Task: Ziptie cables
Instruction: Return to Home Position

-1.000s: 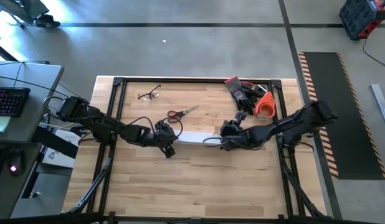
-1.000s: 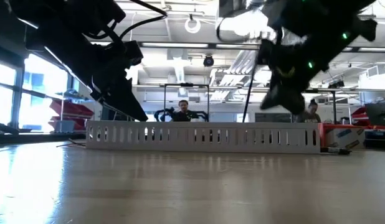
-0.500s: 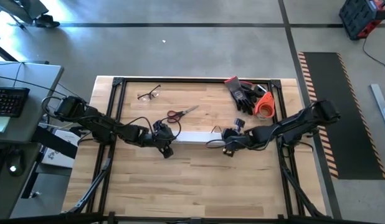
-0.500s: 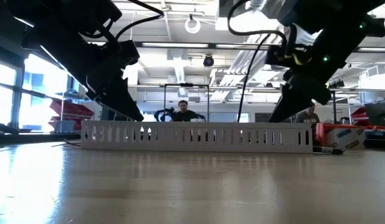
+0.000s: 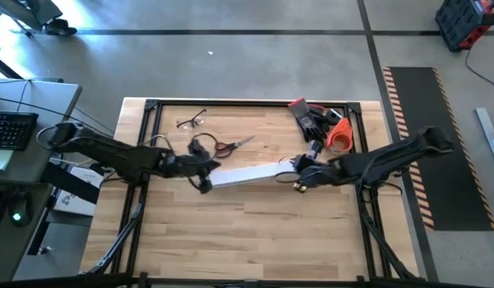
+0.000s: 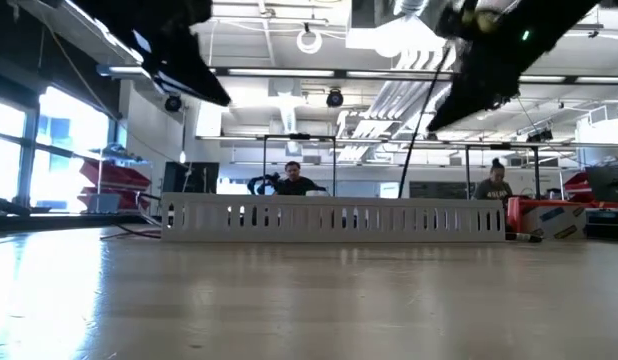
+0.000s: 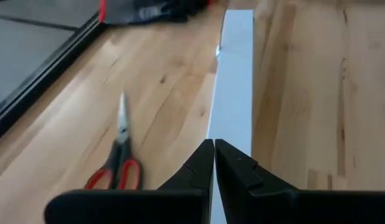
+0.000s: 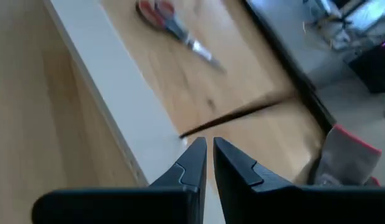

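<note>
A white slotted duct (image 5: 247,173) with its flat cover on top lies slightly slanted on the middle of the wooden table. It rests on its underside (image 6: 334,218). My left gripper (image 5: 204,182) hangs shut above the duct's left end (image 7: 233,93). My right gripper (image 5: 298,181) hangs shut above its right end (image 8: 111,118). In the low view both stand well clear of the duct. A thin black strip, the ziptie (image 8: 242,115), runs across the wood from the duct's far side. Dark cables show along my arms.
Red-handled scissors (image 5: 231,146) lie just beyond the duct, glasses (image 5: 191,122) at the far left. Dark gloves (image 5: 311,118) and an orange thing (image 5: 340,136) sit at the far right. Two people (image 6: 294,180) show in the room behind. Bare wood fills the near half (image 5: 247,232).
Both grippers have risen from the duct's two ends, staying shut, the left drawing a little toward the table's left and the right toward its right. The duct stays on the table, its ends now uncovered, and lies more slanted, its right end nearer the far edge.
</note>
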Robot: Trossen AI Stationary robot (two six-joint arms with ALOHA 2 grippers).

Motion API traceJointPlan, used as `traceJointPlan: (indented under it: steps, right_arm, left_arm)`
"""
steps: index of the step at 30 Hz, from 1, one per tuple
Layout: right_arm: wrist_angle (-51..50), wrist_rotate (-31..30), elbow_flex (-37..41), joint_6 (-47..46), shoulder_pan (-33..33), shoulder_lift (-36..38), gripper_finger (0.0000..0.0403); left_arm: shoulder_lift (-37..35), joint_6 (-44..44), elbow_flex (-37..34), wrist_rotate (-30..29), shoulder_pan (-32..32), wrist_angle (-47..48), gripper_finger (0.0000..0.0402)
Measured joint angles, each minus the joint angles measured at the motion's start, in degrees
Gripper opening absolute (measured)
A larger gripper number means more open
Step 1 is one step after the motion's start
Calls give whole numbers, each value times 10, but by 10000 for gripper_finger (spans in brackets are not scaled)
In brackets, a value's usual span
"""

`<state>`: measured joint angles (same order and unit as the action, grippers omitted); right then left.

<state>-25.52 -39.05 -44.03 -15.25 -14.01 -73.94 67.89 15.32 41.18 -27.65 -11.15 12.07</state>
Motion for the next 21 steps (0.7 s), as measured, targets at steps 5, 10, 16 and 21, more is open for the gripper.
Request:
traceJointPlan:
  steps: [5, 10, 16, 21]
  right_arm:
    - [-57, 1, 17, -13, -18, 120, 16]
    - [-65, 14, 63, -42, -54, 249, 16]
    - [7, 86, 173, -42, -87, 393, 16]
    - [90, 194, 271, -42, -70, 501, 16]
  left_arm:
    - [-96, 53, -21, -34, -28, 85, 0]
    - [-177, 108, -81, -79, -107, 52, 0]
    - [-267, 140, -163, -118, -173, -15, 0]
    - [-365, 117, -223, -93, -155, -71, 0]
